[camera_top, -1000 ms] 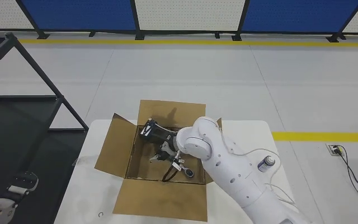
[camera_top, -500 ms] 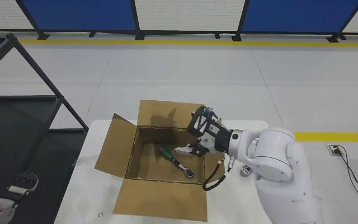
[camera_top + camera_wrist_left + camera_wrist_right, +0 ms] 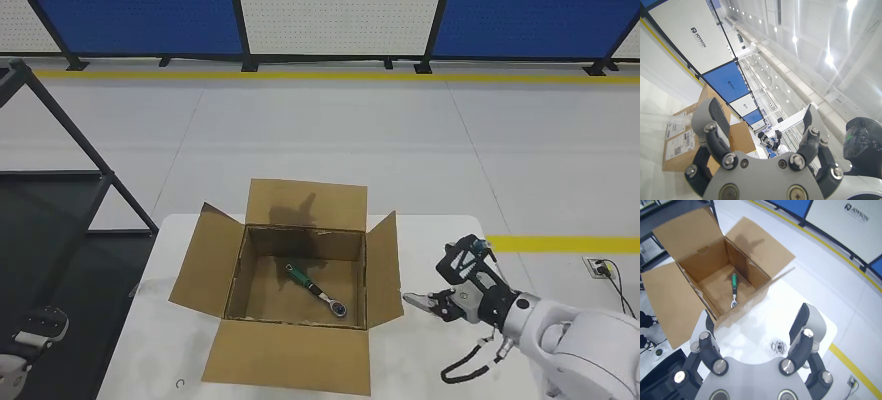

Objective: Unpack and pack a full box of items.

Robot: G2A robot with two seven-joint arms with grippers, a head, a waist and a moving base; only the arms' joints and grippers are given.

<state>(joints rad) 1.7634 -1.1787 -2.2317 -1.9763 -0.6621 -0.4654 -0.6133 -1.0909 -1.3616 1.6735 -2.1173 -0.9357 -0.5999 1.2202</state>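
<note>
Cardboard box (image 3: 290,358) with ratchet wrench (image 3: 316,292) inside sits on tabletop (image 3: 150,345), right hand (image 3: 420,300) wide, empty, just beside its right flap; left hand (image 3: 762,106) wide too.

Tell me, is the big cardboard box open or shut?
Open. The box has all four flaps folded outward, and the green-handled wrench lies in plain sight on its floor.

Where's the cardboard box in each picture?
Top view: the box sits near the picture's middle, flaps open, with a wrench inside.
Left wrist view: the box's labelled outside shows behind the left claw.
Right wrist view: the box stands open beyond the right claw, wrench on its floor.
Shared landmark: the blue-and-white panels behind the box.
</note>
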